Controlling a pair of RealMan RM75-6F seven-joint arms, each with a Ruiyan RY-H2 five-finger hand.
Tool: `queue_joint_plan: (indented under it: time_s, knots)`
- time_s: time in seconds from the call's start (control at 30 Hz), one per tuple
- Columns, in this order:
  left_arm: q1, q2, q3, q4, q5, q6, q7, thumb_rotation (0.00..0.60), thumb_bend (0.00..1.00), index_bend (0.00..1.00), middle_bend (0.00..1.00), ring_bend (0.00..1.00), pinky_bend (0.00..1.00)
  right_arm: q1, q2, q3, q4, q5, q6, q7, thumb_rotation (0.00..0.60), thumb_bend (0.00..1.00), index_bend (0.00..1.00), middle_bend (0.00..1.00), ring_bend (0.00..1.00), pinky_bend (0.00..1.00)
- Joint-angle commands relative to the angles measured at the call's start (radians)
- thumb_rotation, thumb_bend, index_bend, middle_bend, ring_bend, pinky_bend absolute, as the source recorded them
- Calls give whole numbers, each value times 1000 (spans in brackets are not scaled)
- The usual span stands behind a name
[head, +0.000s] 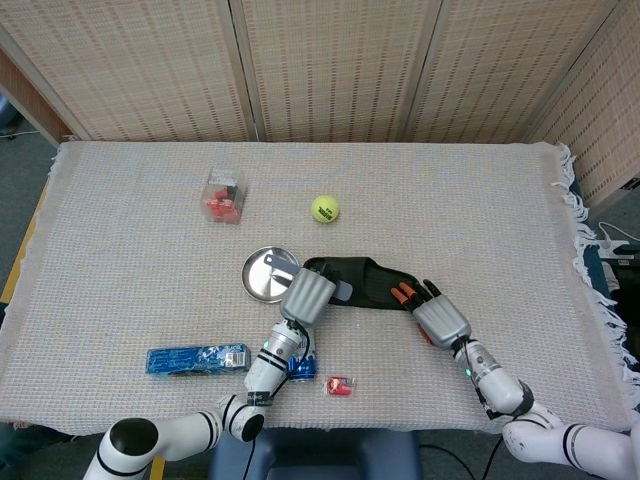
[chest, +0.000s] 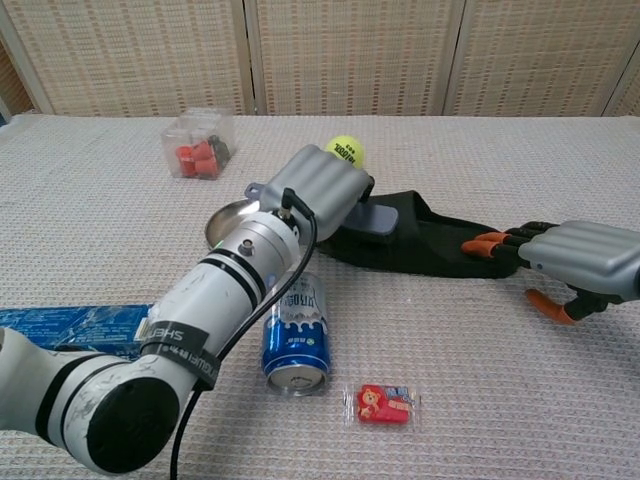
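A black pouch (head: 365, 283) (chest: 420, 243) lies flat near the middle of the cloth-covered table (head: 480, 200), long side running left to right. The left hand (head: 307, 294) (chest: 325, 190) sits over its left end, fingers curled down onto the fabric; whether they actually grip it cannot be told from either view. The right hand (head: 435, 315) (chest: 575, 260) rests at the pouch's right end, its orange-tipped fingers (chest: 485, 245) extended and lying close together on the edge of the fabric, holding nothing. Just left of the pouch is a round metal dish (head: 264, 274) (chest: 228, 220), partly behind the left hand. A blue drinks can (head: 298, 366) (chest: 296, 333) lies on its side under the left forearm, with a small red sweet packet (head: 339, 385) (chest: 382, 404) near it. A yellow tennis ball (head: 324, 208) (chest: 345, 149) sits behind the pouch, apart from it. Further left are a clear box of red pieces (head: 223, 197) (chest: 198, 144) and a flat blue packet (head: 196, 358) (chest: 70, 322).
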Motion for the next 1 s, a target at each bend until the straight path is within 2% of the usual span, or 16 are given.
queue_joint_plan:
  time_s: [0.03, 0.33, 0.47, 0.63, 0.77, 0.9, 1.0]
  knots:
    - [-4, -15, 5, 49, 7, -2, 20, 600, 438, 503, 578, 673, 975, 1, 1, -1, -1, 0, 1, 0, 600, 612, 0, 0, 0, 0]
    - [18, -10, -13, 126, -21, -26, 46, 600, 436, 504, 579, 672, 975, 1, 11, -6, -1, -5, 11, 12, 600, 612, 0, 0, 0, 0]
    - [29, 6, -10, 81, -15, -10, 59, 600, 438, 505, 580, 673, 974, -2, 21, -6, -12, -11, 24, 22, 600, 612, 0, 0, 0, 0]
    - [45, 44, 11, -28, 26, 47, 84, 600, 438, 514, 590, 673, 975, -15, 50, 0, -43, -32, 72, 46, 600, 612, 0, 0, 0, 0]
    - [73, 83, 22, -94, 22, 64, 151, 600, 440, 518, 595, 672, 976, -29, 84, 7, -74, -49, 114, 73, 600, 612, 0, 0, 0, 0]
    - [116, 123, 50, -106, -12, 43, 240, 600, 439, 518, 595, 673, 976, -46, 145, 16, -129, -73, 164, 108, 600, 609, 0, 0, 0, 0]
    - [142, 144, 56, -99, -39, 30, 265, 600, 438, 516, 596, 673, 977, -64, 203, 24, -176, -102, 221, 141, 600, 523, 0, 0, 0, 0]
